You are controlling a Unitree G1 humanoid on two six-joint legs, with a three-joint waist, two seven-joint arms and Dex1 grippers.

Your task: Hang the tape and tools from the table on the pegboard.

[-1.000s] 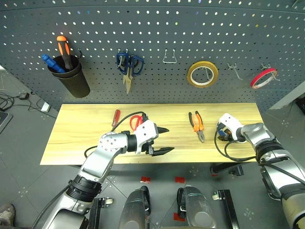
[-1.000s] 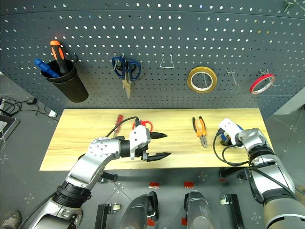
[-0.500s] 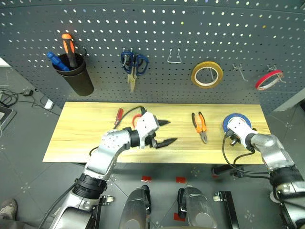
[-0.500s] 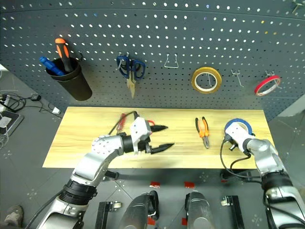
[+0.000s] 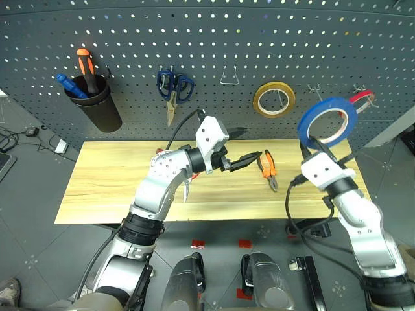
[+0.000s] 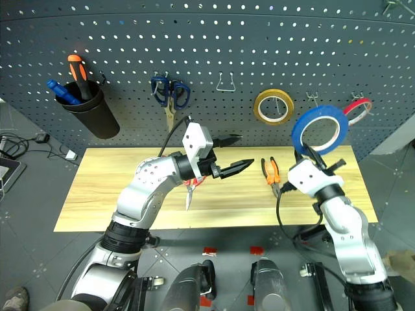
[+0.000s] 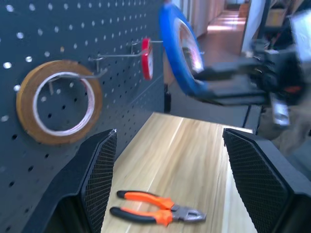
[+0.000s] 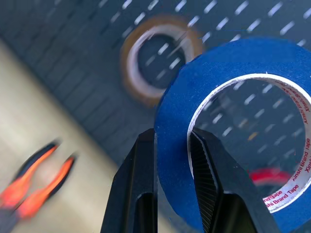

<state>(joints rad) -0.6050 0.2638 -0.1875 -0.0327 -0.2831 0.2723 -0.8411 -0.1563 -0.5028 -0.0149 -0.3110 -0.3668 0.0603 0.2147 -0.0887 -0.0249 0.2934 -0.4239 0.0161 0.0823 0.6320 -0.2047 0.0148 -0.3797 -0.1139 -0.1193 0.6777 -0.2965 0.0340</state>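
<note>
My right gripper [image 5: 319,145] is shut on the lower rim of the blue tape [image 5: 327,122] and holds the ring upright in front of the pegboard [image 5: 259,39], between the yellow ring and the red ring. In the right wrist view both fingers [image 8: 141,194] pinch the tape [image 8: 218,63] through its wall. My left gripper [image 5: 241,146] hovers open and empty above the table [image 5: 97,184], pointing toward the pliers [image 5: 267,170]. The red-handled scissors [image 6: 189,195] lie under my left forearm, partly hidden. The screwdriver's red handle [image 5: 157,151] peeks out beside that arm.
On the pegboard hang blue-handled scissors [image 5: 174,87], a yellow tape ring [image 5: 275,99], a thin red tape ring [image 5: 360,97], a black cup [image 5: 98,107] holding tools, and bare hooks [image 5: 228,76]. Dark floor surrounds the table.
My right gripper closed on the blue tape and lifted it from the table's right end up to the pegboard. My left arm rose and swung right, still open.
</note>
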